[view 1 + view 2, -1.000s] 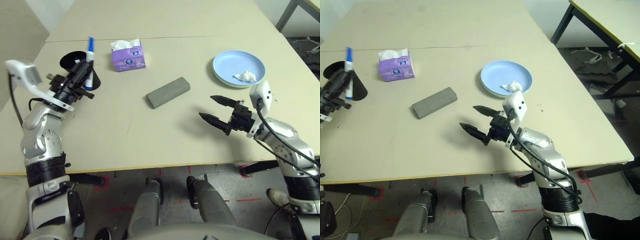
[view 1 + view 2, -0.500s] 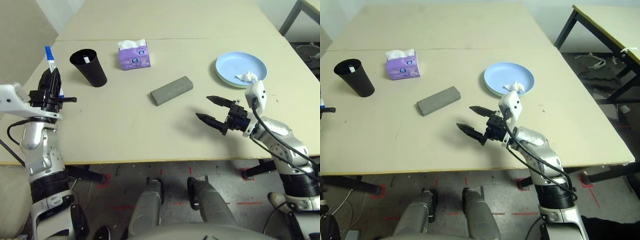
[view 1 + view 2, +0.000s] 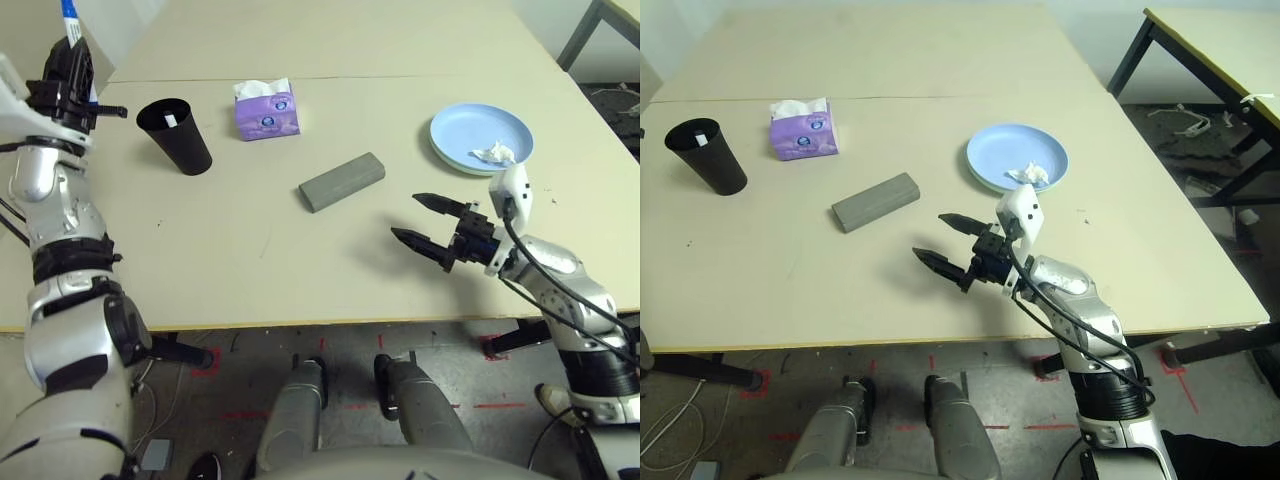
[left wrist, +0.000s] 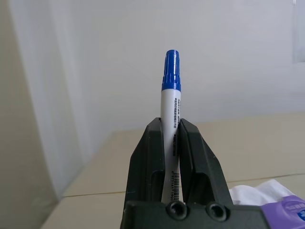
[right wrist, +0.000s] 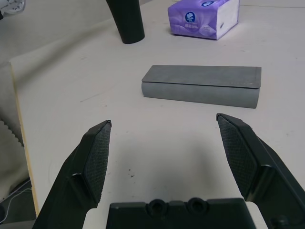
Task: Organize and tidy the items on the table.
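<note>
My left gripper is raised at the far left of the table, left of the black cup. It is shut on a white marker with a blue cap, held upright between the fingers. Something white shows inside the cup. The grey glasses case lies mid-table. A blue plate at the right holds a white tissue wad. Just in front of that plate, and right of the case, my right gripper hovers open with nothing in it, pointing toward the case.
A purple tissue box stands behind the case, right of the cup. A seam crosses the table behind it. Another table stands off to the right. The far half of the tabletop is bare.
My left gripper has carried the marker from beside the cup out to the table's left side and lifted it higher. The right arm has barely moved.
</note>
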Robot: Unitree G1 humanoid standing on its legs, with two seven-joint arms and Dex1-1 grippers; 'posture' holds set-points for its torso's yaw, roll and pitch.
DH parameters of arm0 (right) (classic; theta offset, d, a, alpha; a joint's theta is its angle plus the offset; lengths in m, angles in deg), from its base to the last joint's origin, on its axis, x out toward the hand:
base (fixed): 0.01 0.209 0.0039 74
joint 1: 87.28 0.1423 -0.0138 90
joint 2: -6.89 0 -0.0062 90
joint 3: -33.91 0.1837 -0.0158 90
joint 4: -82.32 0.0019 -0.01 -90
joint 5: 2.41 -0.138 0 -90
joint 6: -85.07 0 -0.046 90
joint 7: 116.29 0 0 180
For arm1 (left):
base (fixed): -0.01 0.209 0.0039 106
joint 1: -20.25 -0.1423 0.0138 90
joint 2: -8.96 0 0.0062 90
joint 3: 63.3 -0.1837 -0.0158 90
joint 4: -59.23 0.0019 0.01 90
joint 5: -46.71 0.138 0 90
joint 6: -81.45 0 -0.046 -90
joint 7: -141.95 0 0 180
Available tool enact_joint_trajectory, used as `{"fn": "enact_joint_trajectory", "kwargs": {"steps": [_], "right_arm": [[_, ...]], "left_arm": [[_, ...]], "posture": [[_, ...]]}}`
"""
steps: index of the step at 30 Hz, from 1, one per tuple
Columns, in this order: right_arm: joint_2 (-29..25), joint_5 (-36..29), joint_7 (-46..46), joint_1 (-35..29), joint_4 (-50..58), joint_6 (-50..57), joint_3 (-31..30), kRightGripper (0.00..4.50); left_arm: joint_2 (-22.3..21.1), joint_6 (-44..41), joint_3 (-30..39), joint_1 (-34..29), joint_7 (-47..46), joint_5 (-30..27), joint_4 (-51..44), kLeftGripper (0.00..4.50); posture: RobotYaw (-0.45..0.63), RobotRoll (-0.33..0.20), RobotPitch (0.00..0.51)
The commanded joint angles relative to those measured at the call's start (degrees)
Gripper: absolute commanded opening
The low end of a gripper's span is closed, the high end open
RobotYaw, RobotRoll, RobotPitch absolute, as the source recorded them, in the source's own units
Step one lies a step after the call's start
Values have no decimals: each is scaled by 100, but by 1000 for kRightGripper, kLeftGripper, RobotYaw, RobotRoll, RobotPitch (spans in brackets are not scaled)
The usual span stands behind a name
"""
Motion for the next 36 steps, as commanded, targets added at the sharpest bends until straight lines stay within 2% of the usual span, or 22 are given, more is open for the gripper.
{"fn": "enact_joint_trajectory", "kwargs": {"steps": [1,12,36], "right_arm": [[-27,-7,54,-118,175,77,24,4500],[-145,-105,130,-240,433,264,120,4500],[-108,-107,248,-241,441,425,102,4500]], "left_arm": [[-42,217,-119,197,24,157,467,306],[-76,357,-131,386,11,185,993,306],[-101,442,-274,174,-60,298,951,306]], "posture": [[-157,0,223],[-175,0,239],[-152,0,251]]}}
